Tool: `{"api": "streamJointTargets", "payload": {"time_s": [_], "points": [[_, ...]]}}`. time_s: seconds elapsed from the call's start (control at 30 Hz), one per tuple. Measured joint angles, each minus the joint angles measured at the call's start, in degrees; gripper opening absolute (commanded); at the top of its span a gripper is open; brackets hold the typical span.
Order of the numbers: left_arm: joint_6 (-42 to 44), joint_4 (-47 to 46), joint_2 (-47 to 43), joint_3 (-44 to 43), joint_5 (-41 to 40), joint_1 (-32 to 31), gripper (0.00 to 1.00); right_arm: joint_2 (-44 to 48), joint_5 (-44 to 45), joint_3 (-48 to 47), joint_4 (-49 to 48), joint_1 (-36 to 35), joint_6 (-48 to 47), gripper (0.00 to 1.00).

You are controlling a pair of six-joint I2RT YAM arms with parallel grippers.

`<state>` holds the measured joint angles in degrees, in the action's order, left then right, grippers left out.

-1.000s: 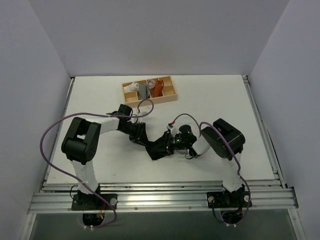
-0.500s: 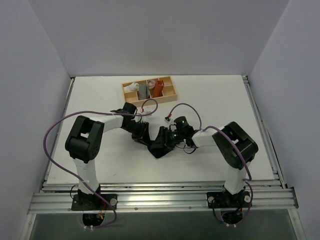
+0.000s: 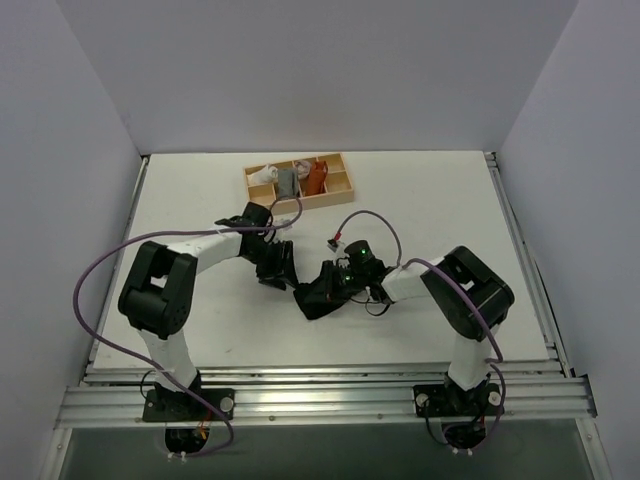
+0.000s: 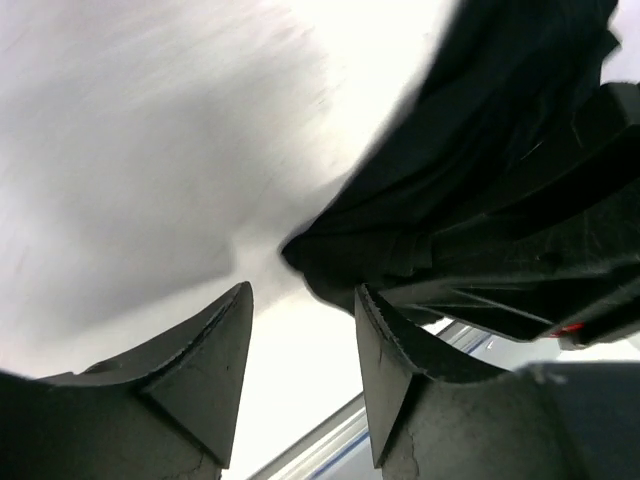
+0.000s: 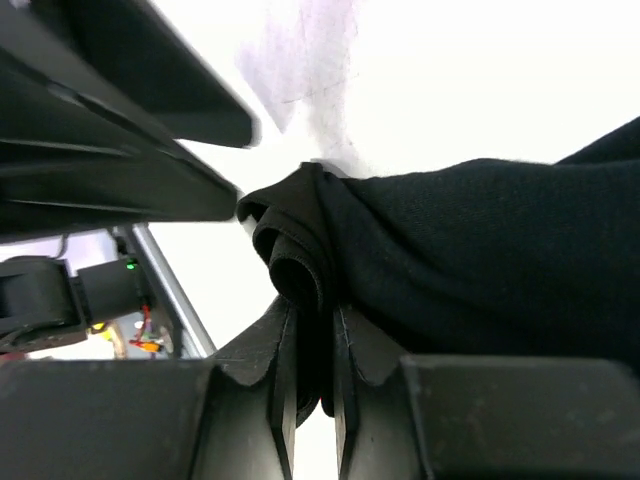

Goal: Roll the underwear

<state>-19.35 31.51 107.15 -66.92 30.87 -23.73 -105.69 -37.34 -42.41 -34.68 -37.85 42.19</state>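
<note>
The black underwear [image 3: 313, 302] lies bunched on the white table between my two grippers. My right gripper [image 3: 330, 287] is shut on a folded edge of it; in the right wrist view the fold [image 5: 300, 250] is pinched between the fingers [image 5: 314, 318], and the rest of the cloth spreads to the right. My left gripper [image 3: 284, 272] sits at the cloth's upper left end. In the left wrist view it [image 4: 303, 296] is open and empty, with a corner of the underwear [image 4: 450, 190] just ahead of its right finger.
A small wooden tray [image 3: 342, 181] stands at the back of the table, holding white [image 3: 265, 175], grey [image 3: 288, 181] and orange-brown [image 3: 315, 177] cloth rolls. Purple cables loop over both arms. A metal rail [image 3: 320, 385] runs along the near edge.
My right gripper has barely moved, but has closed on the cloth. My left gripper shifted right, then back a little, staying at the cloth's upper left end.
</note>
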Motion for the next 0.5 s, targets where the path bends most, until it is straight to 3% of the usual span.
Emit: {"api": "streamJointTargets", "payload": {"time_s": [0.23,0.5], "points": [[-17.29,-2.99,-12.52,10.05,-8.92,0.04,0.59,-2.19,-2.71,5.79,-14.62,0.02,6.86,0.00],[-29.79,-8.07,-12.66,15.61,-12.59,-2.05,0.59,-4.74,-4.52,8.72,-24.39,0.02,11.93,0.00]]}}
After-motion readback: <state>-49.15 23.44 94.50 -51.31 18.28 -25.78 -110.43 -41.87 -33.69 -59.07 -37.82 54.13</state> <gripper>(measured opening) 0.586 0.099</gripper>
